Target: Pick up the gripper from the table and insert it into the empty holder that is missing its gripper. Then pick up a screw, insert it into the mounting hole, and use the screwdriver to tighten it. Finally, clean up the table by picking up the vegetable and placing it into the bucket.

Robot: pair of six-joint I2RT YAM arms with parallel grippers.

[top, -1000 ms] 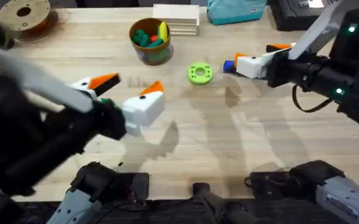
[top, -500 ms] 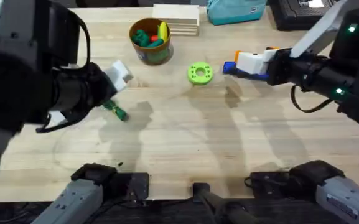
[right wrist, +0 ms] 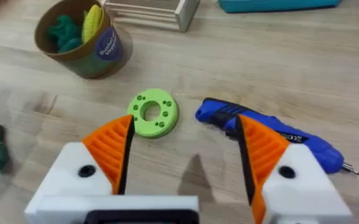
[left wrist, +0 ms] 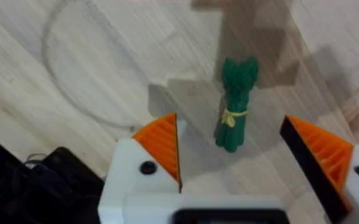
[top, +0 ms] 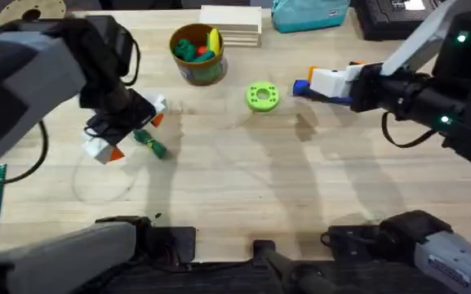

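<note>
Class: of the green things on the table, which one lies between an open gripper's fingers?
The vegetable, a slim leafy bundle between the left gripper fingers; the green disc and bucket lie elsewhere.

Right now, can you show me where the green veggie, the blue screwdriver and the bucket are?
vegetable [left wrist: 234, 112], left wrist view, on the yellow band round its stalks.
screwdriver [right wrist: 303, 142], right wrist view, on its blue body.
bucket [top: 201, 70], overhead view, on its olive side wall.
</note>
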